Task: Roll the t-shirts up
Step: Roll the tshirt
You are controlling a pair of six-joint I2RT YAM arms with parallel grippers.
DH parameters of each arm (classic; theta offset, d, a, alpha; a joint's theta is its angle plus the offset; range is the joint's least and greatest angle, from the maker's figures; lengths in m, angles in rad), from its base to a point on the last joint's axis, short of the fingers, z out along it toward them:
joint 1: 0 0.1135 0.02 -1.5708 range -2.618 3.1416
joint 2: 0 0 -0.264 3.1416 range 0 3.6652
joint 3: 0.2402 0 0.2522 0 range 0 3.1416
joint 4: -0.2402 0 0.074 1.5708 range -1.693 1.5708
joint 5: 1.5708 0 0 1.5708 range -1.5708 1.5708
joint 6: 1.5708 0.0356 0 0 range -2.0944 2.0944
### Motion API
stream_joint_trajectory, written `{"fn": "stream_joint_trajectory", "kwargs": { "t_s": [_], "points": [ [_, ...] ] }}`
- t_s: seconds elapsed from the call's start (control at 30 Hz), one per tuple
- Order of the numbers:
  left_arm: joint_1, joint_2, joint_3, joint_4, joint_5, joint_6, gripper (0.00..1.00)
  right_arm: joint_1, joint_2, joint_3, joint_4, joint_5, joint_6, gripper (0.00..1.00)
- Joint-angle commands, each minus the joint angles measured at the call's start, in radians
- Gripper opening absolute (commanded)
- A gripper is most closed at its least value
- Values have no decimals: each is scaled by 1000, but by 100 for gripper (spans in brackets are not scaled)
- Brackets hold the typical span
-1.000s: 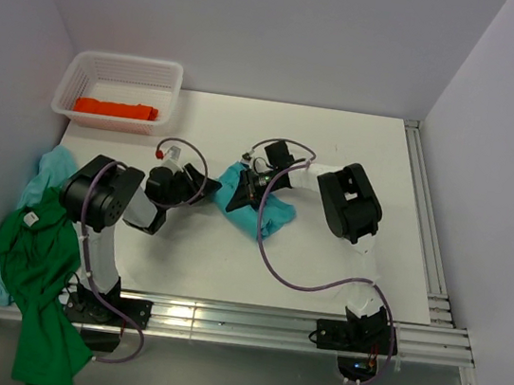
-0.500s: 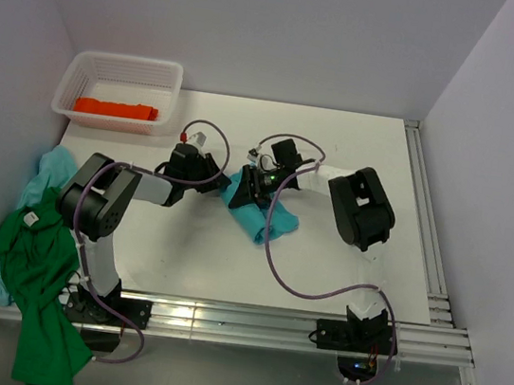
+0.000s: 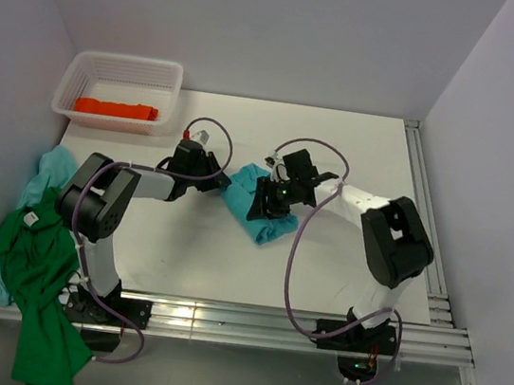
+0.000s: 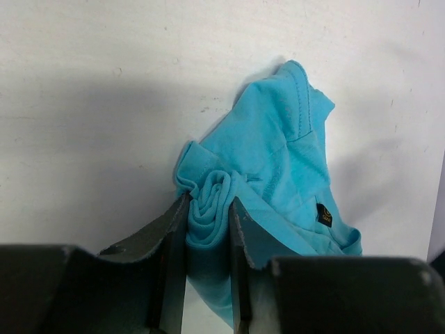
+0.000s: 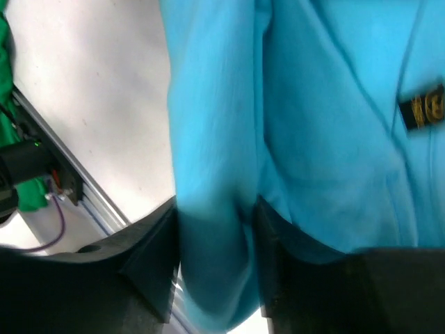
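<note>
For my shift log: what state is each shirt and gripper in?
turquoise t-shirt: bunched, one edge rolled
orange t-shirt: bundled in basket
dark green t-shirt: unrolled, heaped
pale blue t-shirt: crumpled
left gripper: shut on turquoise t-shirt
right gripper: closing on turquoise t-shirt

I see a flat white desk (image 3: 369, 146) boxed in by plain pale lilac walls (image 3: 262, 21) at the back and on both sides. Silver aluminium rails (image 3: 238, 324) run along its near edge and right side. The light is soft and even, casting only faint shadows.
</note>
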Motion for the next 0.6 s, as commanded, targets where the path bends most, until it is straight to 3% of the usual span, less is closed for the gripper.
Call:
{"fn": "stream_joint_trajectory", "kwargs": {
  "t_s": [0.0,0.17,0.2,0.27,0.47,0.57],
  "points": [
    [-7,-9,-4,-147,-64,56,0,8,-116,-75,-10,87,14,47],
    [-10,-27,3,-164,-69,56,0,20,-175,-171,53,52,59,28],
    [-10,-30,3,-165,-73,53,0,21,-176,-201,83,47,65,14],
    [-10,-39,3,-168,-73,51,0,27,-153,-226,123,47,77,0],
    [-16,-62,6,-179,-75,48,0,86,-34,-292,228,58,129,0],
    [-21,-76,13,-199,-78,54,0,77,-41,-298,170,136,137,1]
  ]
}}
